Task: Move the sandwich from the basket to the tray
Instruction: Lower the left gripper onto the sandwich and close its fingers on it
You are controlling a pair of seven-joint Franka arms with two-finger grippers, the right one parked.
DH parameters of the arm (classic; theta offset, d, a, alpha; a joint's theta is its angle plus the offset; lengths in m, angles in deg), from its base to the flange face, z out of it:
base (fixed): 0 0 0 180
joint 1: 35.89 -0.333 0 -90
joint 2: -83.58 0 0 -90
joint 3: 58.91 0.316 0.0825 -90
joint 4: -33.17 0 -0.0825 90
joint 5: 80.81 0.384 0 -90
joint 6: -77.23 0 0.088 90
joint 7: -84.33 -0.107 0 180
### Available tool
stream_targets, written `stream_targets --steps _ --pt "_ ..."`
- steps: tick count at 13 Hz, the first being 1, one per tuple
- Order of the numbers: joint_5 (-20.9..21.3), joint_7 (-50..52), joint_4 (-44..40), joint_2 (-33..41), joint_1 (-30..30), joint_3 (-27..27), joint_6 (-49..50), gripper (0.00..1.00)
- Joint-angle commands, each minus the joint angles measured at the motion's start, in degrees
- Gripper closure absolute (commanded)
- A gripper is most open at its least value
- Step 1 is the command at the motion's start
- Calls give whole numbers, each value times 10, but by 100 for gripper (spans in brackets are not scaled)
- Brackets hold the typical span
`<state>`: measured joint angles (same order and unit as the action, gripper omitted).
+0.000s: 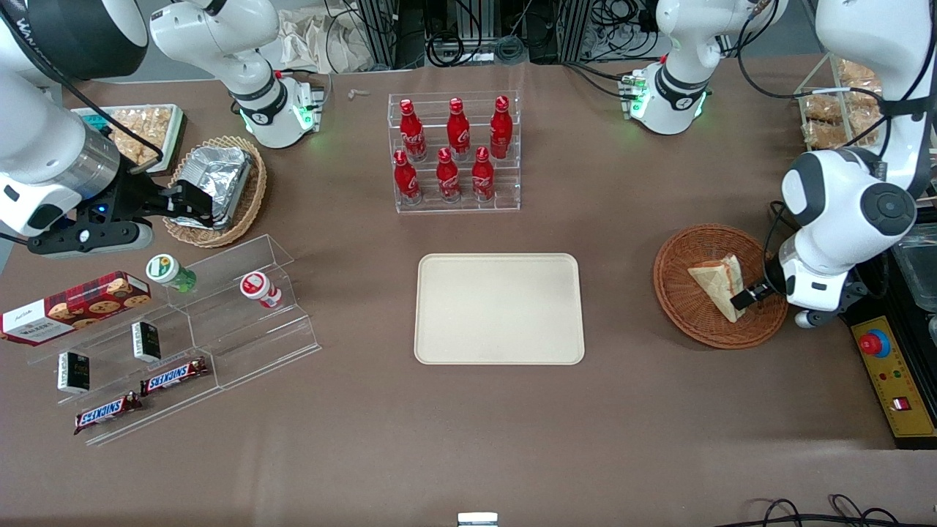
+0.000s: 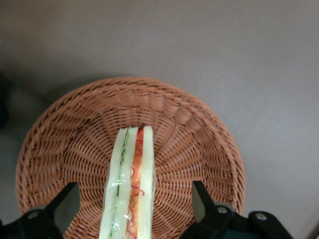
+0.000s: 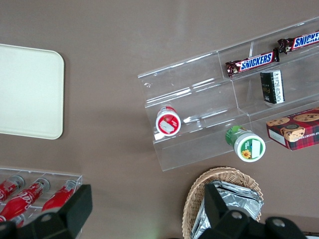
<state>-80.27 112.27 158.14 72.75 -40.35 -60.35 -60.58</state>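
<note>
Jaws spread wide, gripper [image 2: 132,209] still above the sandwich [image 2: 129,184]; sandwich stands on edge in the basket [image 2: 199,129], arm reaching down over the rim, tray [image 1: 499,308] well apart

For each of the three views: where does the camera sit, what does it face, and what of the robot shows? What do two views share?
Front view: high, facing both arms across the table; tray central, gripper at the basket.
Left wrist view: on the working arm, looking down; open fingers are still above the sandwich in the basket.
Right wrist view: on the parked arm, looking down at acrylic shelves; its fingers show.
Shared: front and left wrist views both show the sandwich.
</note>
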Motion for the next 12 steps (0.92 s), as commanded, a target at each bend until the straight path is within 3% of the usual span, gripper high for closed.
stream_targets --steps 1,12 --pt "2 48 22 15 0 -4 -16 0" --pt "-19 54 53 4 1 -5 -60 0"
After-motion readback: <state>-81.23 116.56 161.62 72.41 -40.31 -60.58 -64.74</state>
